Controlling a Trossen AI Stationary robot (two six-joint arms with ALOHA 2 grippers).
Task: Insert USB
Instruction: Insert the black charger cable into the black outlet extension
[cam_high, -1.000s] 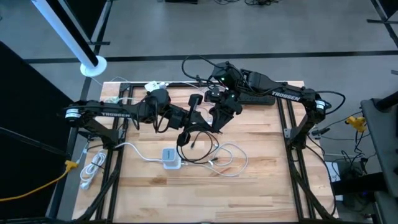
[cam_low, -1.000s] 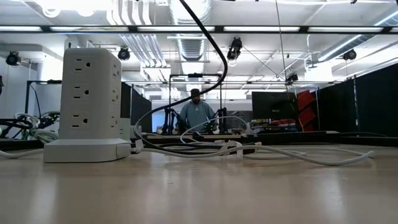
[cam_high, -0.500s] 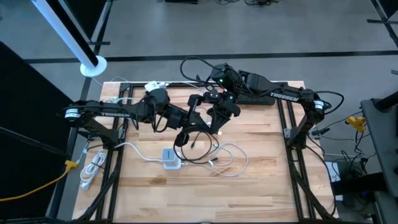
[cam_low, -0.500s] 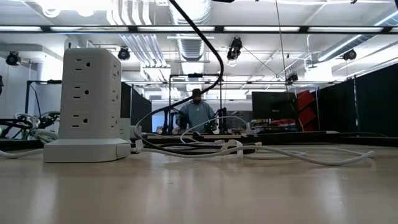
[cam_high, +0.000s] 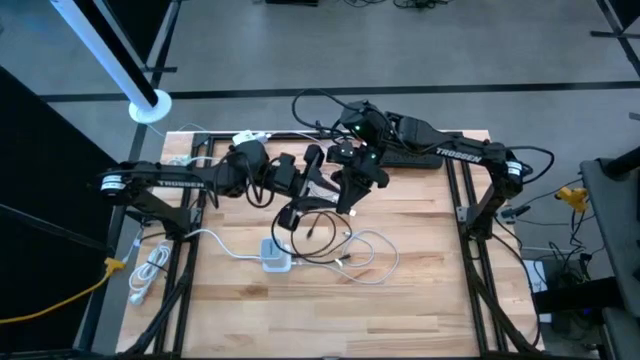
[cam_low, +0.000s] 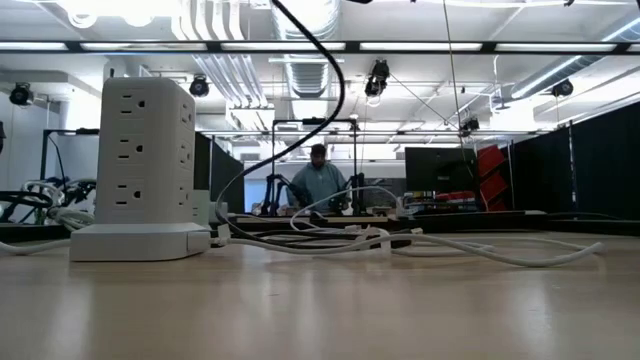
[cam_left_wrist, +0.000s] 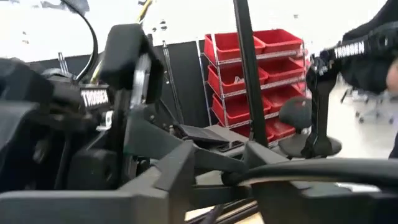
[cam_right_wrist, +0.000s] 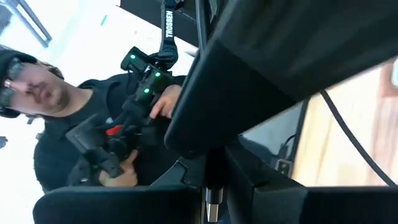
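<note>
Left gripper (cam_high: 298, 186) now off black cable (cam_high: 300, 215), w/ jaws parted.

USB plug's tip (cam_right_wrist: 212, 210) cut off by edge, left claw (cam_high: 312, 180) parted

left claw (cam_high: 297, 180) now parted and drawn back, black cable (cam_high: 312, 215) shifted, right claw (cam_high: 340, 172) clamped

Both arms reach toward table centre, raised. Left tool (cam_high: 300, 185) at 9 o'clock of right tool (cam_high: 345, 190), near. Right tool closed.
</note>
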